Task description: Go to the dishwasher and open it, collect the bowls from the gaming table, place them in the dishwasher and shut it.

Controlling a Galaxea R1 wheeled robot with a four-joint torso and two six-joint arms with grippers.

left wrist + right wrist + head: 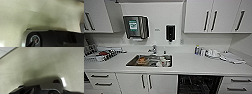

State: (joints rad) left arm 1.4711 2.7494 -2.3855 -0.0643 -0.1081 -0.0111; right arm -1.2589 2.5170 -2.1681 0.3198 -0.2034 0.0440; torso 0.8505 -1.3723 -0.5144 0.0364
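- One dishwasher (199, 84) gapes open under my counter (189, 66), dark racks showing.
- One sink (149, 60), cluttered.
- Two wall dispensers.
- My pincers: whether released or clenched, I cannot tell.

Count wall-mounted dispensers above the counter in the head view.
2. A steel-fronted dispenser with a green label hangs above the left part of the sink; a small black dispenser hangs to its right, above the sink's right end. Cropped wall could hide more.
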